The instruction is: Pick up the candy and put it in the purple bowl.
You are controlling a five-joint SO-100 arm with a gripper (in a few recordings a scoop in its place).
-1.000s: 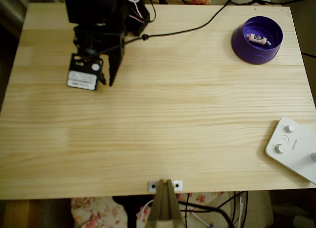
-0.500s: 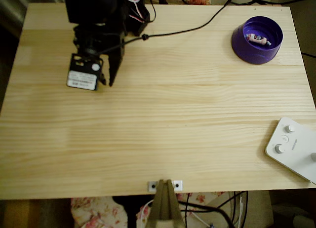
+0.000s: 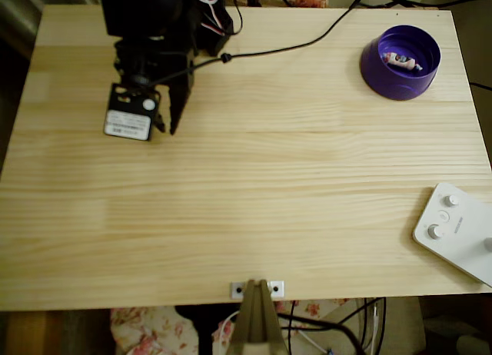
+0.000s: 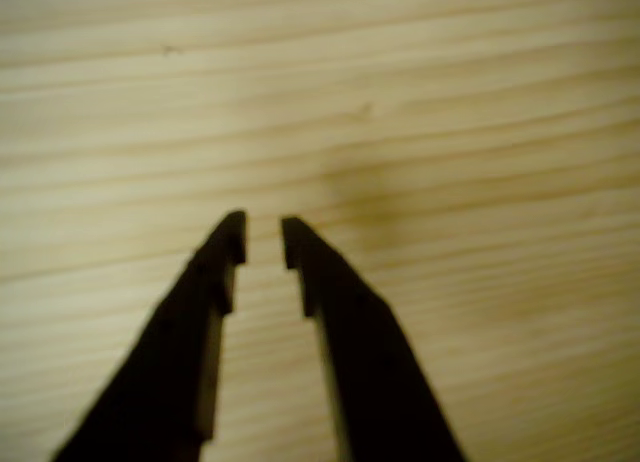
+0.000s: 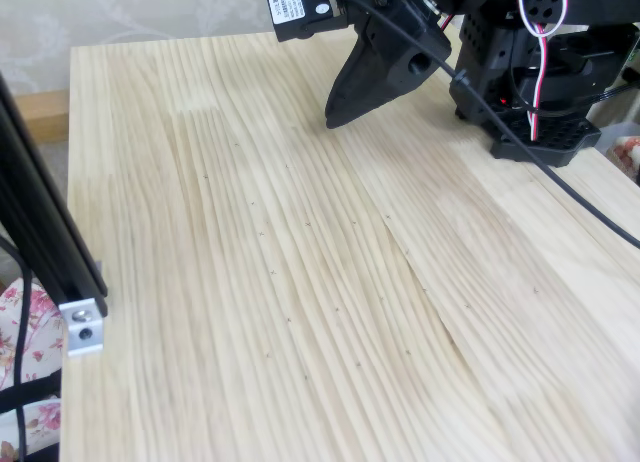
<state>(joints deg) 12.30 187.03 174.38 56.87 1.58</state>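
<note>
Candy (image 3: pixel 402 61) lying inside the purple bowl (image 3: pixel 382 70) near the surface's (image 3: pixel 254 186) far right corner, black tool (image 4: pixel 263 242) near the far left corner, seemingly empty, jaws slightly parted.

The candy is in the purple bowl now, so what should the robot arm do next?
Probably nothing more than stay parked. The candy already lies inside the purple bowl, and the tool hangs slightly open with nothing in it over bare table, far from the bowl. The job looks finished.
</note>
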